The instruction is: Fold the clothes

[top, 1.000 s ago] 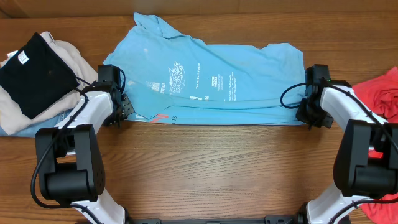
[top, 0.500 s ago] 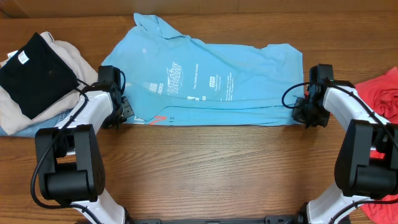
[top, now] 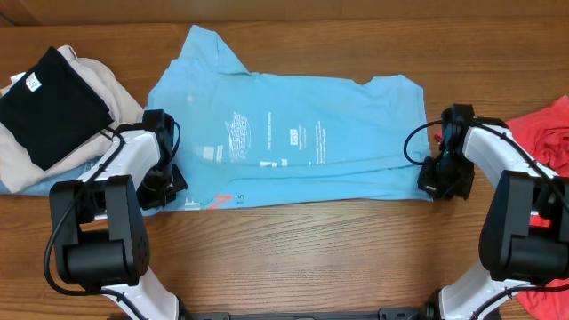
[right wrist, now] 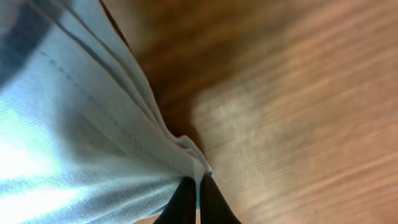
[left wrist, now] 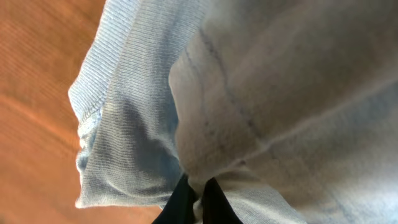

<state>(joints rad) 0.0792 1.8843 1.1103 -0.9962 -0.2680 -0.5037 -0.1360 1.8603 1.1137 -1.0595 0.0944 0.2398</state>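
Garment in hand: the sky-blue T-shirt [top: 293, 142] lies spread across the middle of the table [top: 311, 267], lettering up, its long axis running left to right, one sleeve pointing to the far left corner.
Near edge: a crease runs along the near side, with a red mark showing at the near left corner (a layer may be doubled there; I cannot tell for certain).
Left gripper [top: 176, 189]: closed on the shirt's near left corner; the wrist view shows ribbed hem and cloth bunched into the dark fingertips.
Right gripper [top: 433, 182]: closed on the near right corner; its wrist view shows several thin layers drawn to a point between the fingertips, bare wood beside them.
Second garment: the coral-red T-shirt [top: 544, 133] lies crumpled at the right edge, just beyond the right arm, untouched.
Other items: a black garment [top: 53, 111] rests on a beige garment [top: 100, 76] at the far left, near the left arm.
Stage, as judged: both corners are held to drag the shirt toward the near side of the table; the fold is not yet laid.
Risk, grip: both holds are small pinches at the very edge, so a layer could slip free under tension.
Risk, alignment: uneven travel between the arms would skew the shirt.
Risk, surroundings: either arm swinging outward could snag the neighbouring clothes.
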